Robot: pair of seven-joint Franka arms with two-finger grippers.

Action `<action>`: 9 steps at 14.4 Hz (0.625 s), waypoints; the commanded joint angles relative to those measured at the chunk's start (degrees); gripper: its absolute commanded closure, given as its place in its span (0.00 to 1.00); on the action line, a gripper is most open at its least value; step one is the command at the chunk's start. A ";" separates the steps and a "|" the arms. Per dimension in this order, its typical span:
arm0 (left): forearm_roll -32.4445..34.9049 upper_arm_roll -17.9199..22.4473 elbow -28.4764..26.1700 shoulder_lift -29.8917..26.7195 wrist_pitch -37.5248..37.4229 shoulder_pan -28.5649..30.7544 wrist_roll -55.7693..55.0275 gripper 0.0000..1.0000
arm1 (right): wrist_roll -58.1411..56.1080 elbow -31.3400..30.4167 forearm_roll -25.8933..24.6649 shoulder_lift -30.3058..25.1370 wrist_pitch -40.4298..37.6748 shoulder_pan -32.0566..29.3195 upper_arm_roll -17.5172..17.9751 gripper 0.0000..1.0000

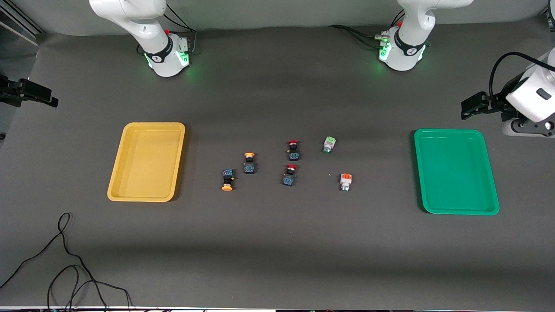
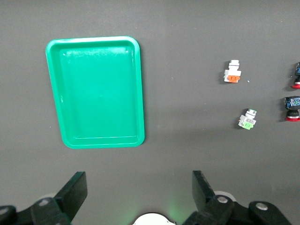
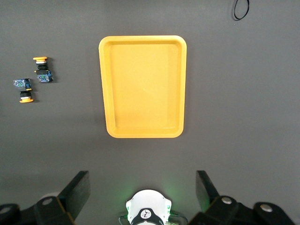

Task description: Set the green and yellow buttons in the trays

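Starting well means dropping the spread left tool (image 2: 136, 197), hovering beside the green tray (image 1: 494, 173), squarely over the white button with the green block (image 1: 329, 144), which lies on the table (image 1: 277, 251) nearer the bases than the orange-block one (image 1: 345, 181). The right tool (image 3: 140, 194), jaws apart, waits high near the yellow tray (image 1: 118, 173); two yellow-capped buttons (image 1: 249, 162) lie beside that tray.

The front view looks down from high across the counter (image 1: 277, 260); both wrist views look straight down from well above, each sharing one tray with it.
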 commanded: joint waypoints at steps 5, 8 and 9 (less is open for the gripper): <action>0.23 -0.18 0.83 -0.02 -1.02 0.12 0.33 0.00 | 2.16 -0.31 -0.52 -0.70 1.08 -0.93 1.13 0.00; 0.23 -0.18 0.92 0.07 -1.02 0.12 0.50 0.00 | 1.29 -1.36 -0.17 -0.61 0.82 -0.84 1.22 0.00; 0.23 -0.18 1.18 0.16 -0.94 0.03 0.33 0.00 | 1.20 -1.72 -0.17 -0.53 0.82 -0.84 1.22 0.00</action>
